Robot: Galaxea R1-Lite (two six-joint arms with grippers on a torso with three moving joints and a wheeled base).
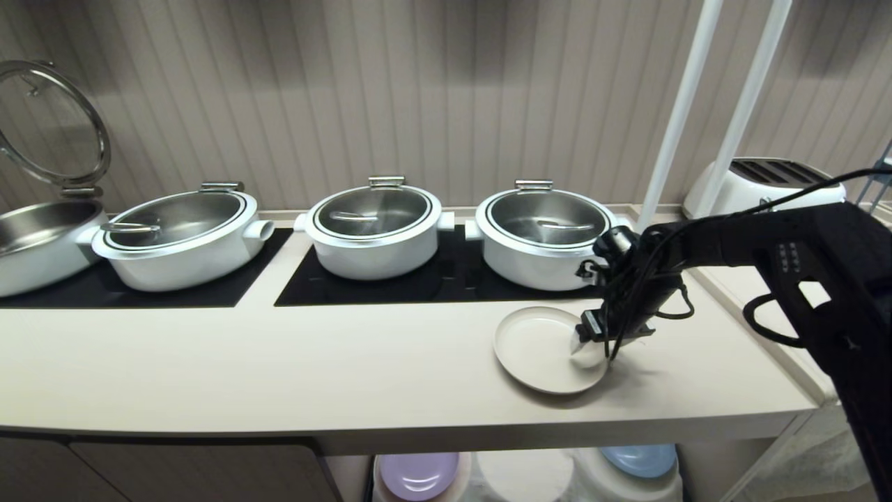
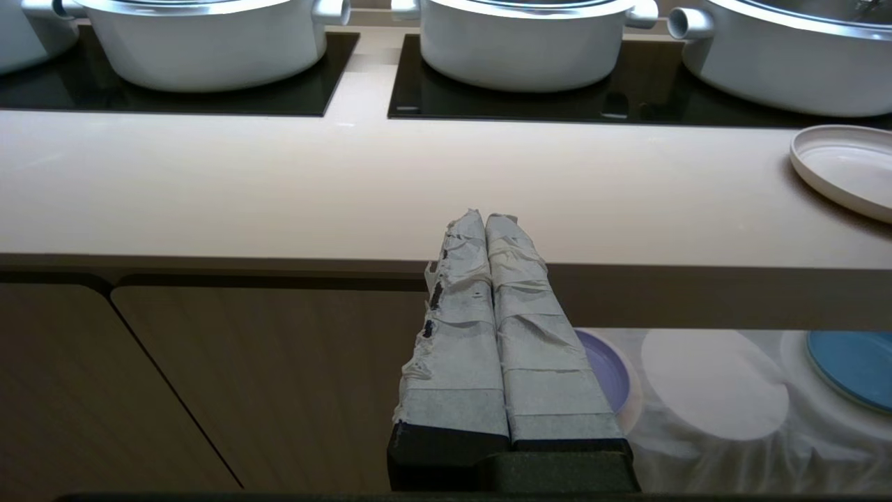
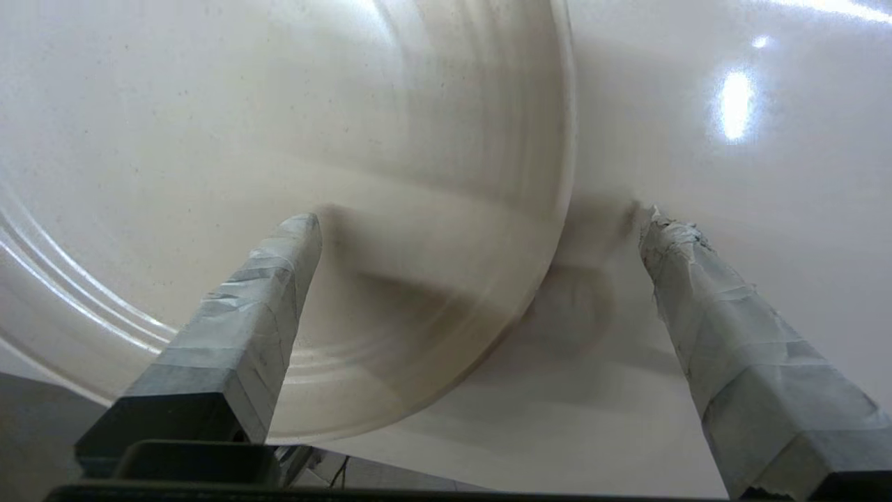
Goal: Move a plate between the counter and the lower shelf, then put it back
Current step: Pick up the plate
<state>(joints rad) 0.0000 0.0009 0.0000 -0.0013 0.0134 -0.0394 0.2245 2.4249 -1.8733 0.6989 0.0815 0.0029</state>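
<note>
**Right gripper spread over the plate's rim on the counter**

The cream plate (image 1: 540, 346) lies flat on the pale counter (image 1: 279, 355), near its front edge and just in front of the right-hand white pot (image 1: 540, 237). The black right arm (image 1: 766, 244) reaches in from the right, wrist bent downward. Its right gripper (image 1: 592, 348) points down at the plate's right rim, taped fingers (image 3: 258, 307) spread wide, one above the plate, the other outside the rim. The left gripper (image 2: 486, 223) hangs level in front of the counter, fingers pressed together. Below, the lower shelf (image 1: 529, 474) holds a lilac plate (image 1: 417, 474) and a blue plate (image 1: 640, 459).
</note>
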